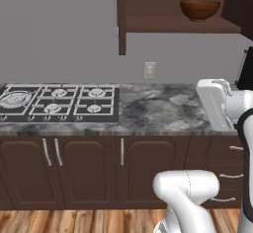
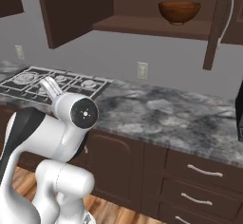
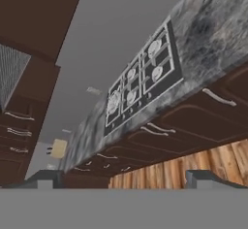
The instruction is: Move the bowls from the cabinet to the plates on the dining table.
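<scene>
Right base view: cabinet stood open, wooden bowl near its shelf's right end. Gas hob sat on the counter below. Gripper gaped wide, holding nothing.

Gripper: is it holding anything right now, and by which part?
Nothing is held. The gripper is open with nothing between its fingertips; the wooden bowl sits on the cabinet shelf.

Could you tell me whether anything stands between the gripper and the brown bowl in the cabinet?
Nothing visible does. The cabinet is open and the bowl sits alone, set back from the front of its shelf. The gripper is open but turned sideways along the hob, so it must swing up to the shelf.
</scene>
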{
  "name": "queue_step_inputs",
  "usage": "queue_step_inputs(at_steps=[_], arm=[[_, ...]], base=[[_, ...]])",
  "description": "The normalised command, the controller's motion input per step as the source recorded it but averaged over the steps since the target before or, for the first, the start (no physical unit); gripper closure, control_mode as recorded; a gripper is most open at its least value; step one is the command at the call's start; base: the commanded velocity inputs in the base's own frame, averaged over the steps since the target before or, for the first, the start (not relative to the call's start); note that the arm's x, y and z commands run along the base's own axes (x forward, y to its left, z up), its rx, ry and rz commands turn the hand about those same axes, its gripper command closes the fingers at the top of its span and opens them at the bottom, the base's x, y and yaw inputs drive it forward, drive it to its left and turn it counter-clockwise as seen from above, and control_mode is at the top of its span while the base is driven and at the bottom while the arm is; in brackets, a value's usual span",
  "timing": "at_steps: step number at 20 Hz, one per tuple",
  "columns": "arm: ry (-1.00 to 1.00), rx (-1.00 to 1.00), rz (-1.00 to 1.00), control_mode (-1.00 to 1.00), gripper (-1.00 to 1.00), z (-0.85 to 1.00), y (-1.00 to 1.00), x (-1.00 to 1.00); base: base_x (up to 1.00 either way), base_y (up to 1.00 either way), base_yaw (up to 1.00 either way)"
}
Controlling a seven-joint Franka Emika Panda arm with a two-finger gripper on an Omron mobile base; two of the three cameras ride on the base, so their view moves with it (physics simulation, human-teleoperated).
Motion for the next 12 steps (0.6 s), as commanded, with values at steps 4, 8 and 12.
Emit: queue_step_inputs(at_steps=[4, 8, 12], arm=[[0.00, 0.00, 0.00, 1.00, -1.00, 0.00, 0.00, 0.00], [0.00, 0.00, 0.00, 1.00, -1.00, 0.00, 0.00, 0.00], [0.00, 0.00, 0.00, 1.00, -1.00, 0.00, 0.00, 0.00]], base=[[0.58, -0.32, 0.00], [0.56, -0.33, 0.00], [0.56, -0.33, 0.00]])
